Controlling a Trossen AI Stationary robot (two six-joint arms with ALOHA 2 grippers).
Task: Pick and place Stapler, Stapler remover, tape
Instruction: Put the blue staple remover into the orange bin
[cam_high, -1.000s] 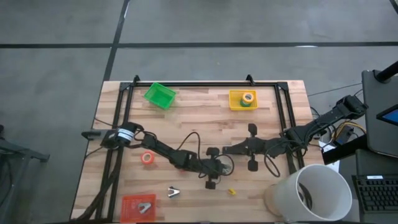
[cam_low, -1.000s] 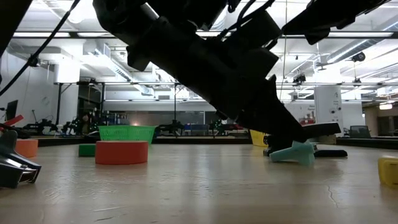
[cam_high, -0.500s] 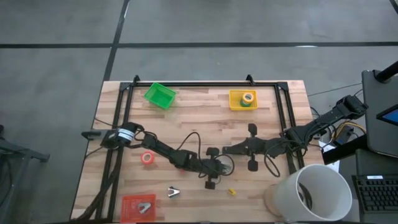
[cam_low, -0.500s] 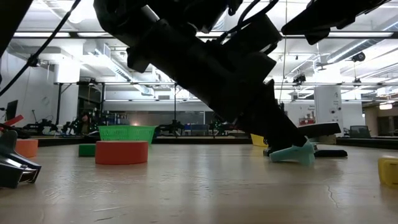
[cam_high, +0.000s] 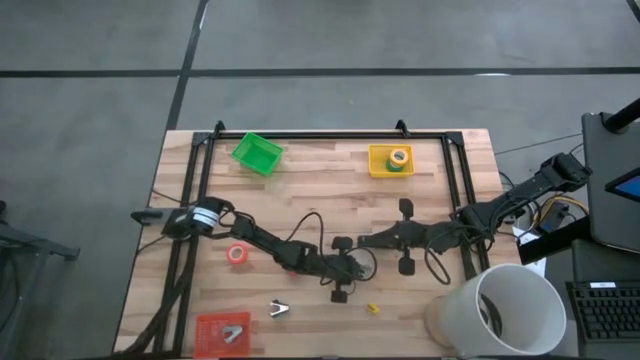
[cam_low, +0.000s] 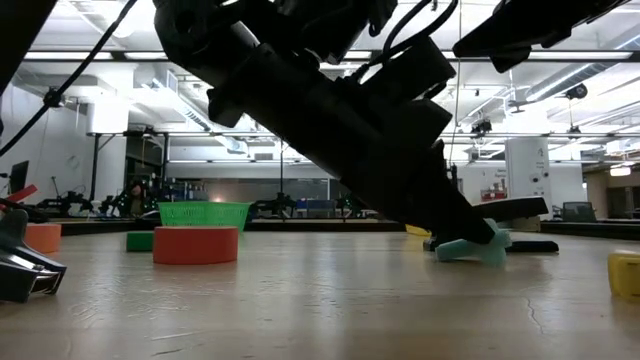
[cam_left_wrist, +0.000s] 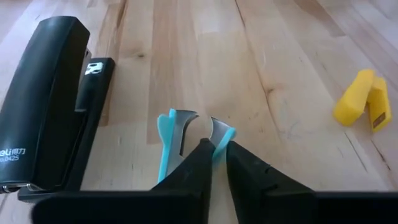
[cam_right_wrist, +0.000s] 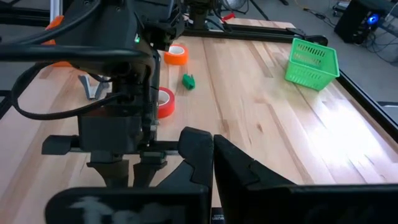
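A cyan-handled staple remover (cam_left_wrist: 166, 146) lies on the wooden table, also seen in the low view (cam_low: 468, 248). My left gripper (cam_left_wrist: 216, 149) is at the table's middle (cam_high: 347, 268), down on the remover and closing on one of its arms. The black stapler (cam_left_wrist: 46, 106) lies flat on the table right beside it. In the high view the arms hide both. My right gripper (cam_right_wrist: 212, 149) is shut and empty, close by, facing the left one (cam_high: 365, 240). An orange tape roll (cam_high: 237, 254) lies flat at the left. My left gripper has one cyan arm of the staple remover (cam_left_wrist: 220, 137) between its two fingertips. The other arm (cam_left_wrist: 165, 149) stays outside the fingers. The fingers come slanting down from the table's left. The remover rests on the table.
A green basket (cam_high: 257, 153) and a yellow bin holding a green tape roll (cam_high: 398, 158) stand at the far edge. A red tray (cam_high: 222, 330), a small metal piece (cam_high: 279, 309) and a yellow piece (cam_high: 372, 308) lie near the front. A white bucket (cam_high: 505, 305) stands front right.
My left gripper has come down toward the table onto the staple remover, and now covers more of it in the low view.
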